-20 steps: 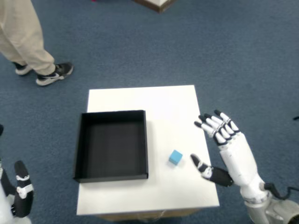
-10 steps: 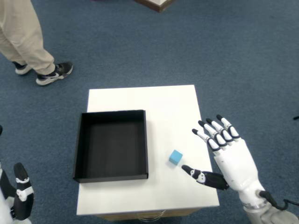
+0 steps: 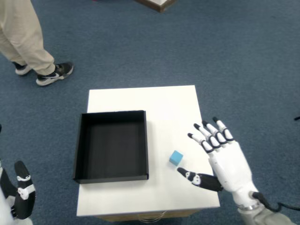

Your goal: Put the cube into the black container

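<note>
Since 1.0 s ago your right hand has come down and in toward the cube; cube and black container have not shifted.

Item 1, cube: 1 small block, light blue, plain faces, top face paler than the shaded side. It sits flat on the white table, just right of the black container's right wall, near that wall's front end, apart from it. Nothing touches it.

Item 2, black container: 1 square tray, matte black, low walls, nothing inside. It occupies the left half of the table.

Item 3, right hand: white shell, black-tipped fingers. You have it spread wide and holding nothing, palm turned toward the container. Its 4 fingers fan out right of the cube, farther from the container; its thumb reaches toward the container's front right corner, passing just in front of the cube without contact.

Item 4, left hand: partly in view, left of the container's front left corner, off the table.

Item 5, person: beige trousers, dark shoes, standing on blue carpet behind the container's left side.
</note>
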Action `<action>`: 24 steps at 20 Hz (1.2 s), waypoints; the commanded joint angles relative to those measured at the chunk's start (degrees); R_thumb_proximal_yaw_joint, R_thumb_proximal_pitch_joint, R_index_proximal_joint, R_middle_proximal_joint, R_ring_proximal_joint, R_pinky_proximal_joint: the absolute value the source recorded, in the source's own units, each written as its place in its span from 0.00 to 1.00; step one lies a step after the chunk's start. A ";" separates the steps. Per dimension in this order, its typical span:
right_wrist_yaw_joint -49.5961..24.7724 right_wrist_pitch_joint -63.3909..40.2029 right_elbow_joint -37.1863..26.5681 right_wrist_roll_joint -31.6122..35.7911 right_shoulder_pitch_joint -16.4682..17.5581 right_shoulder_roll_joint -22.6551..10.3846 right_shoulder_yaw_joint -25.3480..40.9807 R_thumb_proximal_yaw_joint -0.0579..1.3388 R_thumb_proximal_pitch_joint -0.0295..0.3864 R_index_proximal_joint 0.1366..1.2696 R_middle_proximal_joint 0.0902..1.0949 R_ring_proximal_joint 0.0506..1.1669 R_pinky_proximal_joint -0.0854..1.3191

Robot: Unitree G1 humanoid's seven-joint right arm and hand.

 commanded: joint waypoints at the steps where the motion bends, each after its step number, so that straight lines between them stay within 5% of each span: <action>1: 0.09 0.10 -0.08 0.37 -2.13 -0.75 -1.49 0.18 0.02 0.30 0.15 0.18 0.13; 19: 4.45 -8.88 19.50 4.92 -9.48 11.44 -1.34 0.22 0.06 0.38 0.17 0.18 0.09; 24: 5.68 -9.91 24.77 4.98 -10.54 14.28 -0.94 0.24 0.20 0.40 0.17 0.17 0.08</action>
